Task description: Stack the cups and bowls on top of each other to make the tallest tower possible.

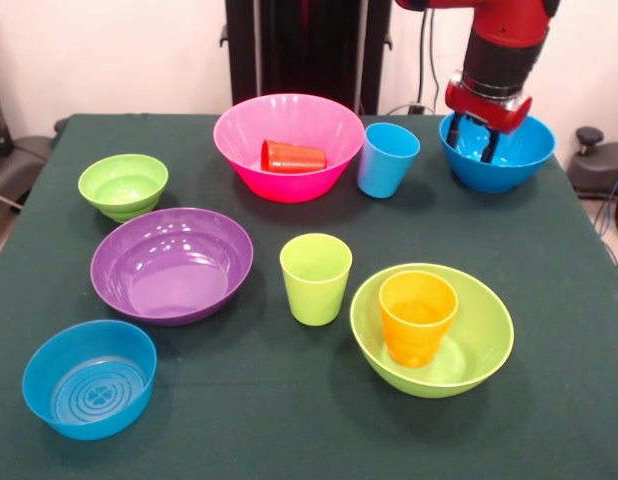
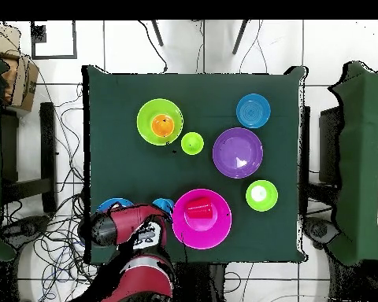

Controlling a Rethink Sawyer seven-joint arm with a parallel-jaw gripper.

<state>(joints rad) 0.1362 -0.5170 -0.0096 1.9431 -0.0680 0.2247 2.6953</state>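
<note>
The orange cup [image 1: 417, 316] stands upright inside the large lime green bowl [image 1: 477, 350] at the front view's lower right. No writing is legible anywhere. At upper right, the gripper [image 1: 476, 146] dips into the large blue bowl [image 1: 519, 152], fingers fully parted, gripping nothing visible. The red cup [image 1: 293, 156] lies in the pink bowl [image 1: 289, 135].

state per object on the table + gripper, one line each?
gripper: jaws lowered into the large blue bowl, grip unclear
orange cup: upright inside large lime green bowl
red cup: on its side in pink bowl
light blue cup: upright, empty
lime green cup: upright, empty
purple bowl: upright, empty
small lime green bowl: upright, empty
small blue bowl: upright, empty
</note>
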